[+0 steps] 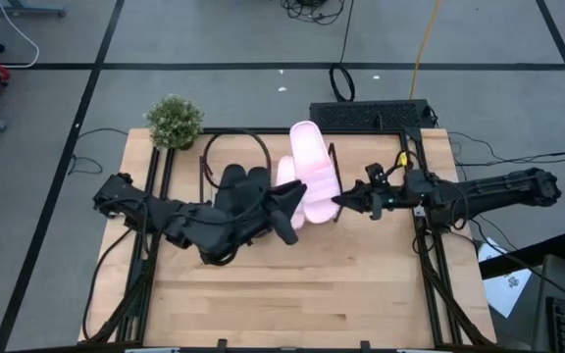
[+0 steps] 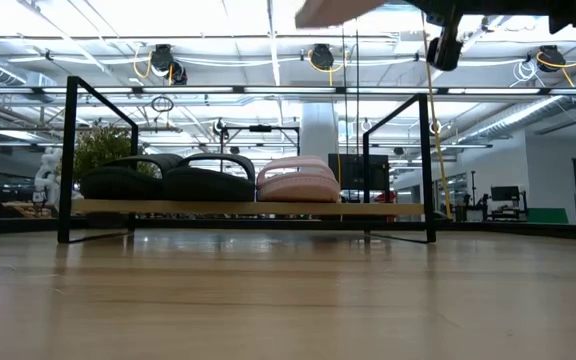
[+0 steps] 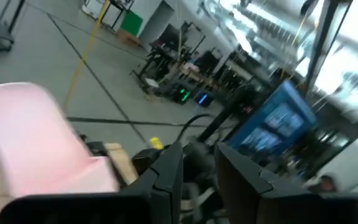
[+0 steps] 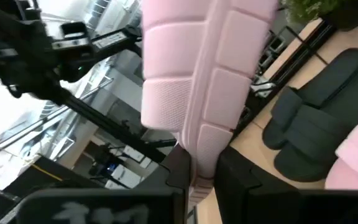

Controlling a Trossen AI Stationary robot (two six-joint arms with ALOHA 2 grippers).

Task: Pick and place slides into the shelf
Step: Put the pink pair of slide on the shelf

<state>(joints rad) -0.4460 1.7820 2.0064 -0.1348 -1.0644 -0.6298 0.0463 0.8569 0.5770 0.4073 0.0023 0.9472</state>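
A: Pale wood tabletop [image 1: 302, 294], bare on the near side. Arms?

B: Both at mid-table. Right claw [image 1: 339, 203] comes in from 3 o'clock, clamped on the edge of a pale pink slide [image 1: 314, 173] and holding it up off the rack; the right wrist view shows its sole ribs pinched between the fingers [image 4: 180, 167].

A: Left one?

B: Left claw [image 1: 290, 235] reaches in from 9 o'clock, just beside the pink pair. Fingers [image 3: 166, 177] slightly apart, nothing between them.

A: Shelf?

B: Wire shelf [image 2: 248, 208] toward 12 o'clock. From the low view, on its board: two black slides [image 2: 168, 180], then one pink slide [image 2: 298, 180] to their right. The raised pink one shows only as a sliver at the upper edge, above the open slot.

A: Beyond?

B: Small potted plant [image 1: 174, 122] at 11 o'clock, dark box-like object at 1 o'clock.
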